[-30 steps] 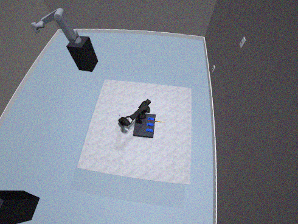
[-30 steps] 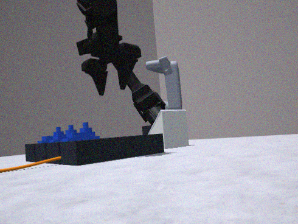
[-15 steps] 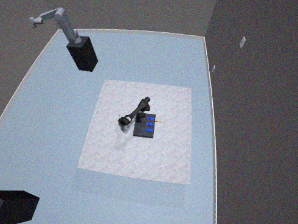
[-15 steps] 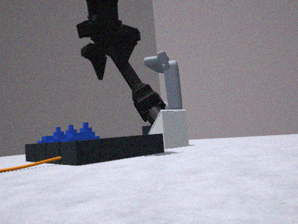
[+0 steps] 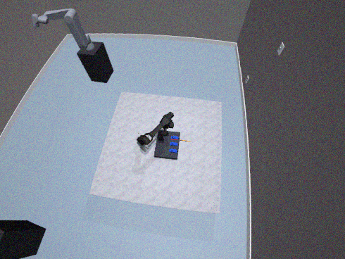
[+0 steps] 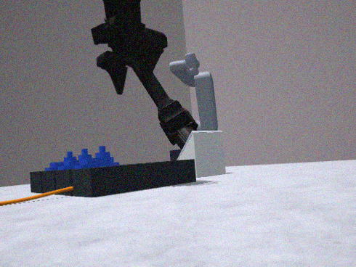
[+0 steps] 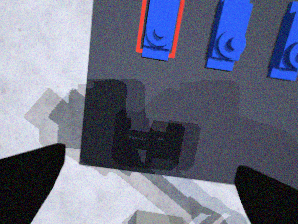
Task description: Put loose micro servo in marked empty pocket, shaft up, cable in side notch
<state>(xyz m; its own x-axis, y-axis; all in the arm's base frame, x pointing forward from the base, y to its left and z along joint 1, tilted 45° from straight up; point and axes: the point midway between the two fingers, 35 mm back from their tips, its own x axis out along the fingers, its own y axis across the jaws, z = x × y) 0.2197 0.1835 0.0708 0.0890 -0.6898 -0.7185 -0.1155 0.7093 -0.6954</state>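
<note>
The micro servo (image 5: 174,137) (image 6: 102,159) (image 7: 162,25) is blue and sits in the red-outlined pocket (image 7: 142,30) of the dark deck (image 5: 165,150) (image 6: 145,175) (image 7: 200,110). It looks level with its neighbours, shaft side up. Its far end is cut off in the wrist view, so its far ear cannot be checked. Its orange cable (image 5: 185,141) (image 6: 40,194) comes out of the deck's side and runs outward; the notch itself is not clearly seen. My gripper (image 6: 134,81) (image 7: 152,163) is open and empty, above the deck and off to one side of the servo.
Two other blue servos (image 5: 174,143) (image 5: 173,150) sit in a row beside it on the deck. A white block (image 6: 211,154) stands behind the deck, by my arm's base. A grey arm (image 5: 75,29) (image 6: 206,101) stands in the background.
</note>
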